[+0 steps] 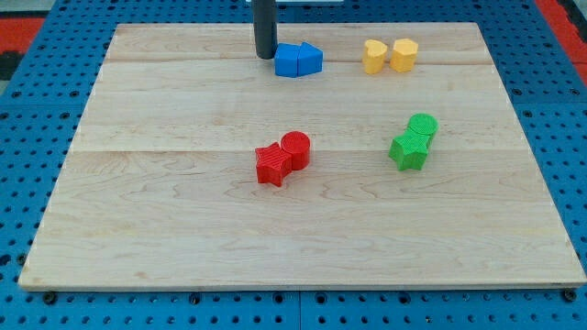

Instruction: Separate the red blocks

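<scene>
Two red blocks sit touching near the board's middle: a red star-shaped block [271, 166] at the lower left and a red round cylinder [295, 148] at its upper right. My tip [265, 57] stands near the view's top, just left of the blue blocks, well above the red pair and apart from it.
Two blue blocks [298, 60] touch each other at the top centre, right of my tip. Two yellow blocks [389, 55] sit at the top right. A green round block [422, 127] and a green star block [407, 150] touch at the right. The wooden board [165, 229] lies on a blue pegboard.
</scene>
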Motion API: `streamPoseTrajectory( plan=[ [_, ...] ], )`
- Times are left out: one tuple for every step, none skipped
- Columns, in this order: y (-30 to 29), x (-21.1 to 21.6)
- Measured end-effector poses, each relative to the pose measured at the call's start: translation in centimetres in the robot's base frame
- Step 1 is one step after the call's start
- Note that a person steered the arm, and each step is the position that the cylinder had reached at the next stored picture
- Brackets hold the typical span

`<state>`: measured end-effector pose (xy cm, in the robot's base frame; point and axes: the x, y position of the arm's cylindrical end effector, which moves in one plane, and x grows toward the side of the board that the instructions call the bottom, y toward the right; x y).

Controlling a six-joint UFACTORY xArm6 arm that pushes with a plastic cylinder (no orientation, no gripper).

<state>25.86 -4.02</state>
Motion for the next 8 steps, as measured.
streamPoseTrajectory(
  plan=[
    [-1.0, 1.0],
    [-9.4, 6.5],
    [-9.2, 9.9],
    [-5.5, 11.1],
    [0.2, 10.5],
    [3.6, 11.0],
    [6.3, 13.4],
    [2.7, 17.9]
  ],
)
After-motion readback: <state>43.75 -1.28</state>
